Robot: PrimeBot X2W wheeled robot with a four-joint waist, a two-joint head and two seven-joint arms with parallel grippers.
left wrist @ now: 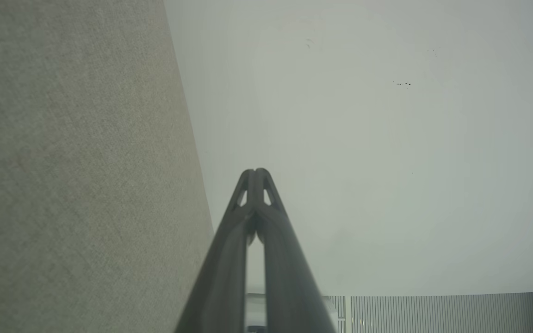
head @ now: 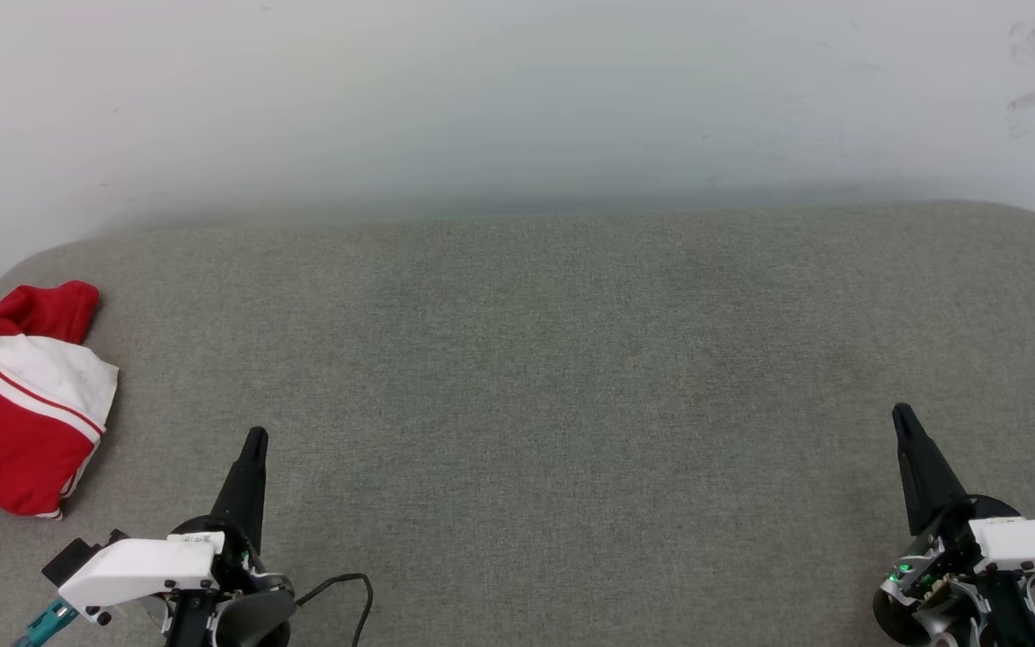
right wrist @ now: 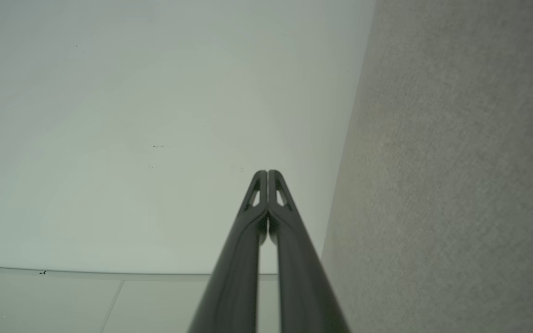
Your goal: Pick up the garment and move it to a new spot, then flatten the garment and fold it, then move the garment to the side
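Grey fabric surface (head: 517, 359) is bounded by a pale wall (head: 517, 90). The garment (head: 14, 404) is bunched at its left edge, partly cut off by the frame. Both the left gripper (head: 254, 438) and right gripper (head: 902, 415) are clenched empty.

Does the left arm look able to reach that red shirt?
Likely yes: the shirt lies on the grey surface near the left tool, with nothing between them. The tool is shut and would have to open.

The right end effector (right wrist: 267, 175) has its two dark fingers pressed together. It points at a plain pale wall (right wrist: 132, 115). The grey cloth counter (right wrist: 456, 185) runs down the right side, beside the fingers.
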